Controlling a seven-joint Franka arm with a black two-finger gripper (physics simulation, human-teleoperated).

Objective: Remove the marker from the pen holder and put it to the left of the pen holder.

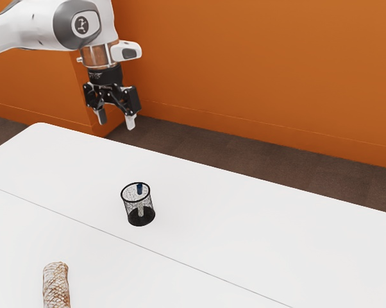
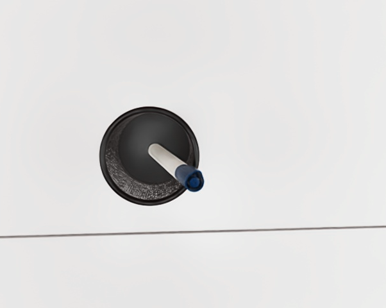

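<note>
My pincer [image 1: 116,120] is wide and empty, higher than the pen holder [image 2: 142,190], where the marker [image 2: 166,158] leans inside with its blue cap [image 2: 188,177] near the rim [image 2: 149,109], so I'd best centre on that cap, squeeze gently and draw out along the slant.

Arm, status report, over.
Gripper open, holding nothing. Marker in holder, leaning, blue end up. Possible snag on the lift: holder's rim.

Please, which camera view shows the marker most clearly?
The wrist view: the marker leans against the pen holder's rim, its white body and blue end plainly seen. The exterior view shows its blue end near the rim and its body through the mesh.
</note>
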